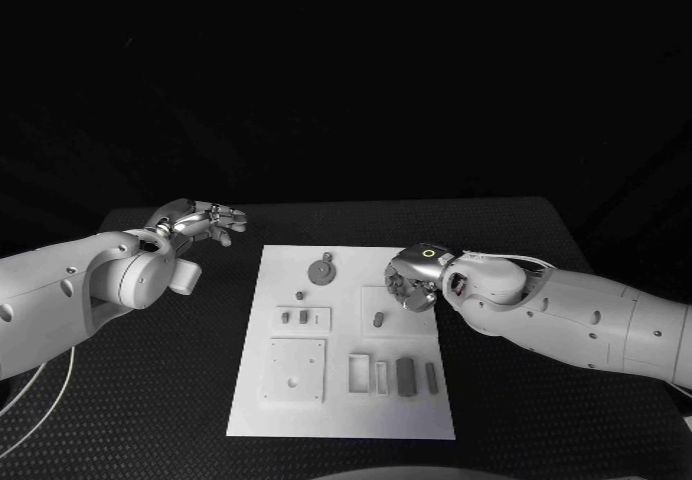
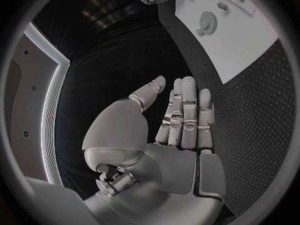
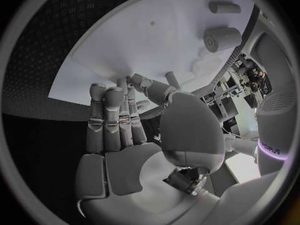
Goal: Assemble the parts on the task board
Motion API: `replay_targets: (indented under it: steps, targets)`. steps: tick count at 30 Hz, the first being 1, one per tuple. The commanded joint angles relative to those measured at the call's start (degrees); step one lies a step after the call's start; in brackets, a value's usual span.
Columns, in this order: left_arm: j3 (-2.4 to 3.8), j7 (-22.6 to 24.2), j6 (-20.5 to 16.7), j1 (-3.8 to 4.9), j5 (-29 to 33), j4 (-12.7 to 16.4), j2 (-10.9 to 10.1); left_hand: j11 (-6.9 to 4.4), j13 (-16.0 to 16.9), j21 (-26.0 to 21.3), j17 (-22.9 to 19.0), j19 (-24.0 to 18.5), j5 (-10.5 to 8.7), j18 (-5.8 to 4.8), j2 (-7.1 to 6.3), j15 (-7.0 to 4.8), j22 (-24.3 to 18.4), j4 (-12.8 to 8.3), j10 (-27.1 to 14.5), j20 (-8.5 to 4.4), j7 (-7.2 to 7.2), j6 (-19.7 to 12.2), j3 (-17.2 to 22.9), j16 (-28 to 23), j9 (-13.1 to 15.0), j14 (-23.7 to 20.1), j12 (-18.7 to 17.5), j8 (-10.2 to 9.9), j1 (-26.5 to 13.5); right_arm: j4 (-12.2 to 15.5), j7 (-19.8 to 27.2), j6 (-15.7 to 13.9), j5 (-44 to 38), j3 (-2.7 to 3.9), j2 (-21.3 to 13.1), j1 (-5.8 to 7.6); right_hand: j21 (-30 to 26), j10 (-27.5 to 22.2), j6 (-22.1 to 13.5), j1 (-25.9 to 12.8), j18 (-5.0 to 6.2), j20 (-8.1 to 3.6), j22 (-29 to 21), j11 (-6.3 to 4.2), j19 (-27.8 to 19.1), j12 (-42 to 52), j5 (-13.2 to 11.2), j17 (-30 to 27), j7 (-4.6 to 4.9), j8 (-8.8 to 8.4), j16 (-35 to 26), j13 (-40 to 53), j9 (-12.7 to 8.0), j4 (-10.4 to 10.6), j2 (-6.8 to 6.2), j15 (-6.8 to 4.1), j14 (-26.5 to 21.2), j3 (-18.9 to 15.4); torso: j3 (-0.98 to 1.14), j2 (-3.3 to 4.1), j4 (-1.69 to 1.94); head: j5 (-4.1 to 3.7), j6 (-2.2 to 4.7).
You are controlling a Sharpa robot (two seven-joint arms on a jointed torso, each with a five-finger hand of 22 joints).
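The white task board [image 1: 346, 420] lies in the middle of the black table. On it are a round grey part [image 1: 322, 270], a small peg [image 1: 300, 295], a short grey part [image 1: 378, 320] and two dark bars [image 1: 407, 375] near the front. My right hand [image 1: 415, 277] hovers over the board's far right part, fingers curled and holding nothing [image 3: 119, 120]. In the right wrist view a cylindrical part [image 3: 223, 37] stands on the board [image 3: 137, 45] beyond the fingertips. My left hand [image 1: 202, 222] is off the board to its far left, fingers straight and holding nothing [image 2: 184, 120].
A raised square plate [image 1: 296, 370] and slotted blocks [image 1: 303, 317] sit on the board's left half. The left wrist view shows the board [image 2: 250, 30] with the round part [image 2: 207, 21] ahead of the fingers. Bare black table lies on both sides of the board.
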Motion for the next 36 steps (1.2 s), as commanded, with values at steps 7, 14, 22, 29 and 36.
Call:
replay_targets:
  steps: [7,14,22,29,36]
  targets:
    - [0.03,0.4,-0.5,0.03,0.3,0.0,0.1,0.05,0.1,-0.2,0.1,0.3,-0.15,0.26,-0.07,0.21,-0.1,-0.1,-0.5,-3.99,0.13,-0.4,-0.2,-0.3,-0.1,0.3,0.4,0.4,-0.4,0.7,-0.3,-1.3,-2.6,-0.33,0.1,-0.55,0.7,1.0,1.1,0.6,1.77,-0.26,0.3,-0.35,0.3,0.4,0.4,0.7,-0.29,0.4,0.9,1.2,0.6,0.0,-0.5,-1.21,-1.0,1.0,-0.01,0.0,0.0,-0.04,-0.1]
    - [0.03,0.4,-0.4,0.03,0.3,0.0,0.2,0.06,0.1,-0.2,0.1,0.4,-0.16,0.27,-0.07,0.22,-0.1,-0.1,-0.6,-3.98,0.14,-0.4,-0.2,-0.3,-0.1,0.3,0.5,0.4,-0.4,1.4,-0.1,-2.3,-2.3,-0.31,-0.3,-0.55,0.8,1.2,1.3,0.5,1.77,-0.37,0.4,-0.46,0.5,0.4,0.4,0.9,-0.39,0.44,1.0,1.6,0.8,0.1,-0.82,-1.32,-0.9,1.4,0.0,-0.01,0.03,-0.01,-0.04]
    - [0.02,0.4,-0.4,0.02,0.4,-0.2,0.3,0.07,0.2,-0.2,0.2,0.4,-0.16,0.27,-0.05,0.23,-0.1,-0.1,-0.6,-3.96,0.15,-0.4,-0.2,-0.3,-0.1,0.3,0.5,0.4,-0.5,1.9,1.6,-0.3,1.0,0.85,-1.3,-0.19,0.9,1.2,1.4,0.4,1.77,-0.41,0.4,-0.5,0.6,0.4,0.4,1.0,-0.42,0.41,1.1,1.8,1.0,0.3,-0.93,-1.36,-0.9,1.6,-0.02,-0.06,0.05,0.06,0.26]
    - [0.02,0.4,-0.2,0.02,0.4,-0.5,0.3,0.08,0.2,-0.2,0.2,0.4,-0.16,0.28,-0.05,0.24,-0.2,-0.1,-0.7,-3.95,0.15,-0.4,-0.2,-0.3,-0.1,0.3,0.6,0.4,-0.5,3.0,2.5,1.8,2.9,1.51,-2.5,1.52,1.0,1.3,1.4,0.1,1.77,-0.44,0.5,-0.52,0.6,0.4,0.8,1.1,-0.41,0.36,1.2,2.0,1.1,0.4,-0.89,-1.38,-0.9,1.5,0.01,0.0,-0.02,0.29,0.15]
    - [0.02,0.4,-0.1,0.02,0.4,-0.7,0.3,0.09,0.2,-0.2,0.2,0.4,-0.17,0.28,-0.08,0.24,-0.2,-0.1,-0.7,-3.94,0.13,-0.4,-0.2,-0.3,-0.1,0.3,0.6,0.4,-0.5,4.3,2.9,2.1,5.9,2.2,-3.1,2.38,1.0,1.3,1.3,-0.1,1.77,-0.49,0.6,-0.53,0.6,0.3,1.3,1.3,-0.41,0.3,1.2,2.2,1.3,0.3,-0.75,-1.39,-1.0,1.3,-0.01,-0.05,-0.03,0.29,0.17]
